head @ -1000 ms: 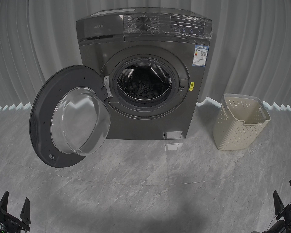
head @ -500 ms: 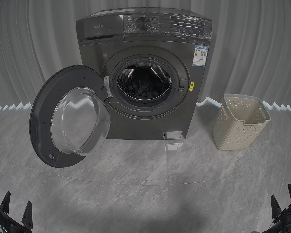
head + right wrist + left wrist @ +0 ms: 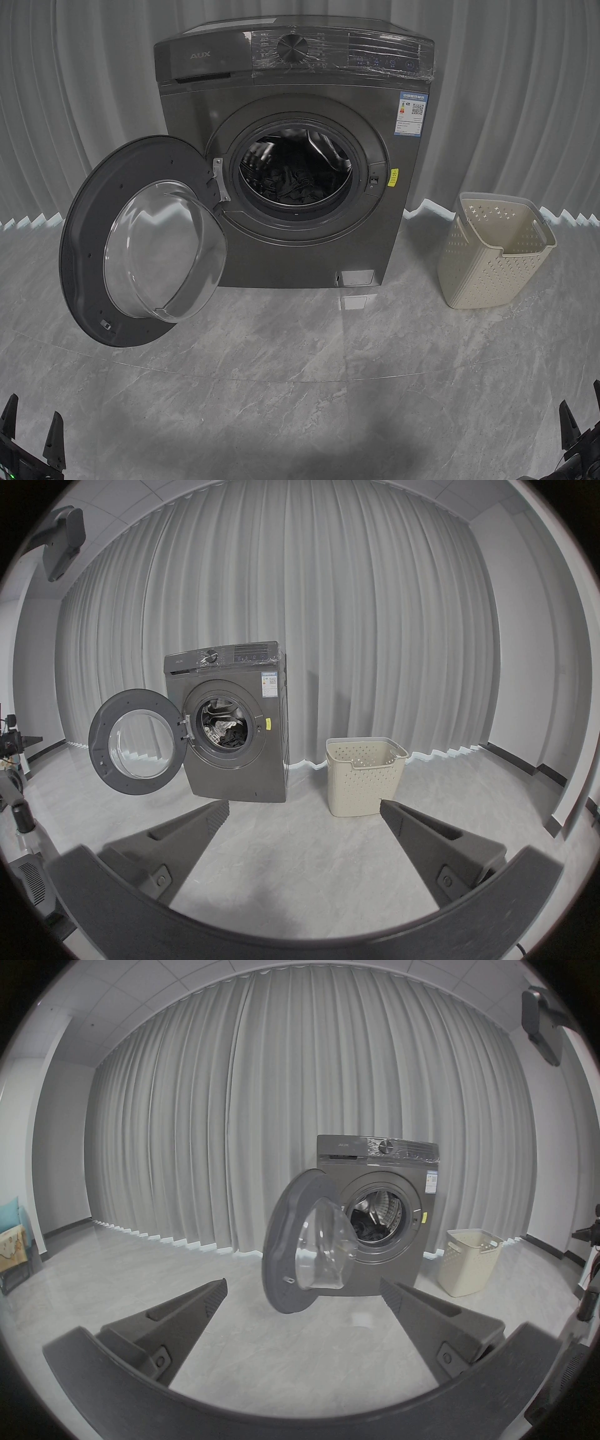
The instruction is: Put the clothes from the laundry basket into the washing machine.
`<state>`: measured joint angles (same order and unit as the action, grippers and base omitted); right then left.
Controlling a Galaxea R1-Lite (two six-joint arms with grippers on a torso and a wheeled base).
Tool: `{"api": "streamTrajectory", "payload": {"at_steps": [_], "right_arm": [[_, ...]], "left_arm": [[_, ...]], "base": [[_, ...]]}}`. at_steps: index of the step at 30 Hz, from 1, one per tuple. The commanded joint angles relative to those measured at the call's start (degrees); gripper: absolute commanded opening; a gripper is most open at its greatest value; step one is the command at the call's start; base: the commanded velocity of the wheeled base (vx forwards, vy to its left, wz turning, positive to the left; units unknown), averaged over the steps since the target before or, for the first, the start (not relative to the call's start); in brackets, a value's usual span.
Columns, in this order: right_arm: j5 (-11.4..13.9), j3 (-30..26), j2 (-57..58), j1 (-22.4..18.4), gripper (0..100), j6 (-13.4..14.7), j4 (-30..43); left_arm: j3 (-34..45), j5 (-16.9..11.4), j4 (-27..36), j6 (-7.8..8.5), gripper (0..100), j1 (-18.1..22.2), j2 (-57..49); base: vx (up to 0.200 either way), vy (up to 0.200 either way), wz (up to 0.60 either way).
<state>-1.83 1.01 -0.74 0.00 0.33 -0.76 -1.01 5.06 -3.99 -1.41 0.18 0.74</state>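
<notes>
Clothes [image 3: 289, 182] lie as a dark heap low in the drum [image 3: 328, 150] of the washing machine [image 3: 281, 250], whose door [image 3: 87, 250] hangs wide open on the robot's left. The laundry basket [image 3: 487, 275] stands upright on the floor [image 3: 300, 387], near the machine on its right. You see no fabric in it, though its bottom is not fully shown.

Your left gripper [image 3: 32, 422] sits low at the left, jaws spread wide with nothing between them. Your right gripper [image 3: 303, 806] is likewise wide open and empty, low at the right. Both are well apart from the machine and the basket.

By the look of it the loading is done or nearly so, so the step in hand is a check. Look into the basket's bottom before you call it finished. If a piece is left, take it from above with the right gripper, the nearer one. Carry it through the middle of the opening, clear of the door's rim, and drop it deep enough that nothing hangs over the lip.
</notes>
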Motion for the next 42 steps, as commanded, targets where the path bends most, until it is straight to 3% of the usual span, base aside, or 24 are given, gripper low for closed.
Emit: {"api": "streamTrajectory", "payload": {"at_steps": [1, 4, 6, 7, 9, 21, 24, 42], "right_arm": [[-0.02, -1.01, 0.74, 0.00, 100, 0.02, -0.04], [-0.02, -1.01, 0.74, 0.00, 100, -0.07, -0.04], [-0.02, -1.01, 0.74, 0.00, 100, 0.02, 0.05], [0.07, -1.01, 0.74, 0.00, 100, -0.07, -0.04], [-0.02, -1.01, 0.74, 0.00, 100, 0.02, -0.04], [-0.02, -1.01, 0.74, 0.00, 100, 0.02, -0.04], [-0.02, -1.01, 0.74, 0.00, 100, -0.07, -0.04], [-0.02, -1.01, 0.74, 0.00, 100, 0.02, -0.04]], "left_arm": [[1.01, 1.97, 0.56, 0.01, 100, -0.09, -0.66], [1.01, 1.53, 0.91, -0.34, 100, -0.09, -0.74], [1.01, -1.19, 1.61, -0.08, 100, -0.01, -0.74], [1.01, -4.71, 4.16, 1.06, 100, -0.09, -0.74], [0.75, -6.55, 5.22, 1.94, 100, -0.09, -0.74], [0.92, -6.03, 4.16, 1.68, 100, -0.01, -0.74], [1.01, -4.71, 4.16, 1.59, 100, -0.01, -0.74], [1.01, -4.62, 4.16, 1.24, 100, -0.01, -0.74]], "base": [[0.000, 0.000, 0.00], [0.000, 0.000, 0.00], [0.000, 0.000, 0.00], [0.000, 0.000, 0.00], [0.000, 0.000, 0.00], [0.000, 0.000, 0.00], [0.000, 0.000, 0.00], [0.000, 0.000, 0.00]]}}
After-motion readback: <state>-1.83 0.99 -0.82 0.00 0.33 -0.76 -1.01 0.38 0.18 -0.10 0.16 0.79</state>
